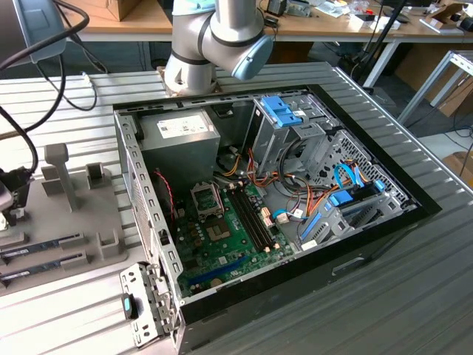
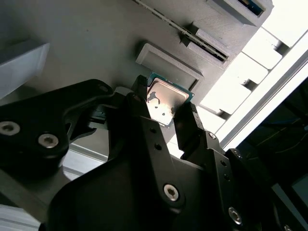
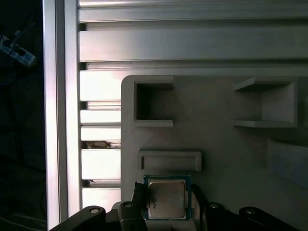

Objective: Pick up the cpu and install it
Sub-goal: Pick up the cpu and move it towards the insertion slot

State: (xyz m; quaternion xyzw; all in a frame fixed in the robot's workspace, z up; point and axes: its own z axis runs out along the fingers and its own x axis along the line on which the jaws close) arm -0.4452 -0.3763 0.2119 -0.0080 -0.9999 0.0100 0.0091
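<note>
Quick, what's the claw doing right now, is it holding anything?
The claw is closed on the chip, a finger against each side.

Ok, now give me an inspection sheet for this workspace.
Surface: ribbed metal table carrying a grey fixture tray.
Job's things: cpu at the tray, resting or lifted cannot be told; motherboard inside the open computer case.
Clutter: memory sticks on the tray.
Grippers: gripper closed on the cpu's opposite edges.
Cables: black cables at the exterior view's left; coloured wires in the case.
Surroundings: wooden benches behind.
</note>
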